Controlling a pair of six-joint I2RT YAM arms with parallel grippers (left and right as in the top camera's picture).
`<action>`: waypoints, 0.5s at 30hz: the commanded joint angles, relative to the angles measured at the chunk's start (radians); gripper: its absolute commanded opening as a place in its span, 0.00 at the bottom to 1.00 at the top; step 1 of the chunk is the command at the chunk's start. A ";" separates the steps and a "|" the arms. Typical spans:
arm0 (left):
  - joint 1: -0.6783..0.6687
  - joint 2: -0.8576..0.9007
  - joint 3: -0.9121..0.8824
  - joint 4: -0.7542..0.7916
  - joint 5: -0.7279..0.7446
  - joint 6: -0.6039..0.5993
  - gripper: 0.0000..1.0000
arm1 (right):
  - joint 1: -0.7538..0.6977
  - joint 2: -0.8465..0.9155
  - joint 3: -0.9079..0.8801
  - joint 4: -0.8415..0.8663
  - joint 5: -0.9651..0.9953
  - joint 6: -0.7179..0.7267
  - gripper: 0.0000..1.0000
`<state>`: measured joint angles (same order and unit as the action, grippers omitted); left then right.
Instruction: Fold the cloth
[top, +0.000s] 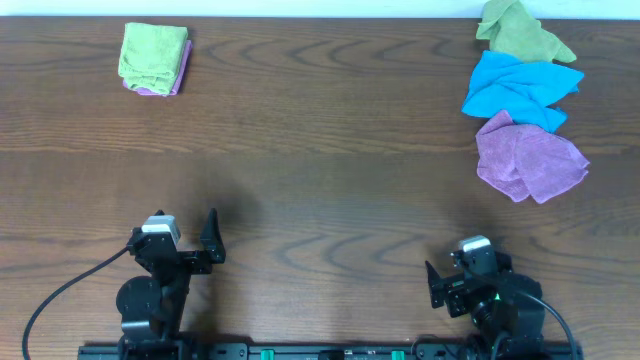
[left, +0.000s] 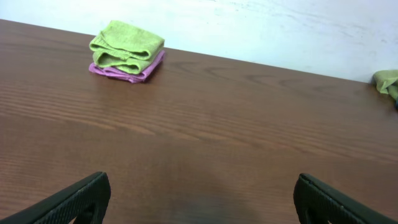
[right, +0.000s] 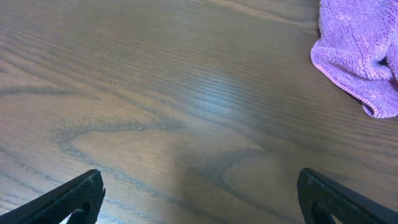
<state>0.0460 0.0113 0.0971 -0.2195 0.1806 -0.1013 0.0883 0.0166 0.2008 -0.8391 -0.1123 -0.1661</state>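
- We see a brown wood-grain table (top: 320, 150) filling nearly the whole overhead view, with a pale wall along its far edge.
- We find the left arm (top: 160, 275) at the near edge on the left side and the right arm (top: 495, 295) at the near edge on the right, well apart from each other and from every cloth.
- We see the left gripper (left: 202, 199) with its jaws spread wide and nothing between them; only bare table lies under it in the left wrist view.
- We see the right gripper (right: 199, 199) likewise spread wide and holding nothing, over bare wood.
- At the far right we see three crumpled cloths in a column: an olive cloth (top: 522, 32) at the far edge, a blue cloth (top: 517, 88) just nearer and touching it, and a purple cloth (top: 528, 158) nearest, touching the blue one.
- In the right wrist view we catch a part of that purple cloth at the upper right corner, well away from the fingers.
- We find the cloth (top: 153, 53), lime green, at the far left corner, folded into a compact bundle.
- It lies on top of a folded purple pad (top: 165, 85), whose edge shows along the near and right sides.
- In the left wrist view the cloth shows rounded folded edges facing the camera.
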 joint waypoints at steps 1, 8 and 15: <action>0.005 -0.007 -0.027 -0.004 0.003 -0.003 0.96 | 0.012 -0.011 -0.015 0.002 -0.003 -0.007 0.99; 0.005 -0.007 -0.027 -0.004 0.003 -0.003 0.95 | 0.012 -0.011 -0.015 0.002 -0.003 -0.007 0.99; 0.005 -0.007 -0.027 -0.004 0.003 -0.003 0.95 | 0.012 -0.011 -0.015 0.002 -0.003 -0.007 0.99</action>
<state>0.0460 0.0109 0.0971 -0.2195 0.1806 -0.1013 0.0883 0.0166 0.2008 -0.8387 -0.1123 -0.1661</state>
